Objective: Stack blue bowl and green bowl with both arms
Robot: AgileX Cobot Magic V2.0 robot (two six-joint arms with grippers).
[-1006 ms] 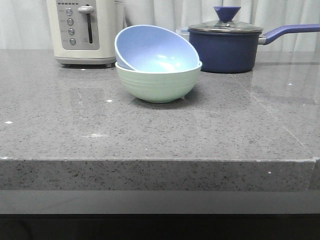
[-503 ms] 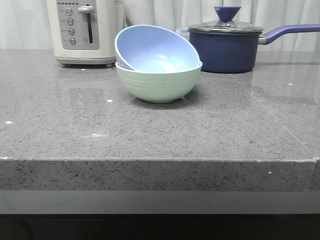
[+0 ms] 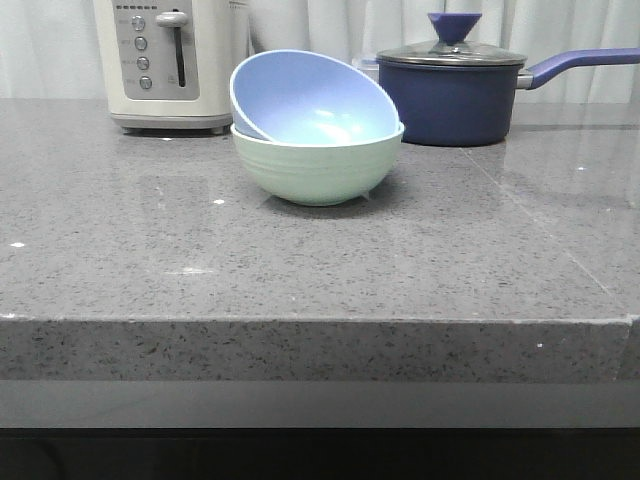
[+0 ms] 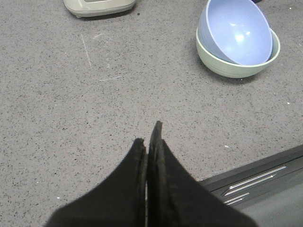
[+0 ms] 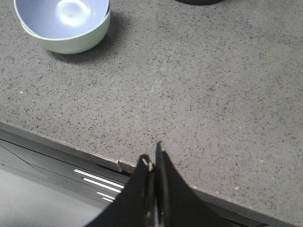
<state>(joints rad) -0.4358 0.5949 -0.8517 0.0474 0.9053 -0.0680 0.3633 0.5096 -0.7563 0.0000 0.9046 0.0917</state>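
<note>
The blue bowl (image 3: 310,100) rests tilted inside the green bowl (image 3: 318,168) at the back middle of the counter. Both bowls also show in the left wrist view, blue bowl (image 4: 235,31) in green bowl (image 4: 232,67), and in the right wrist view, blue bowl (image 5: 61,14) in green bowl (image 5: 71,41). My left gripper (image 4: 149,137) is shut and empty above the counter's front part, far from the bowls. Over the counter's front edge, my right gripper (image 5: 153,158) is also shut and empty. Neither arm shows in the front view.
A cream toaster (image 3: 172,62) stands at the back left. A dark navy lidded saucepan (image 3: 455,92) stands at the back right, its handle pointing right. The grey stone counter (image 3: 300,270) ends in a front edge with a dark panel (image 5: 57,165) below it.
</note>
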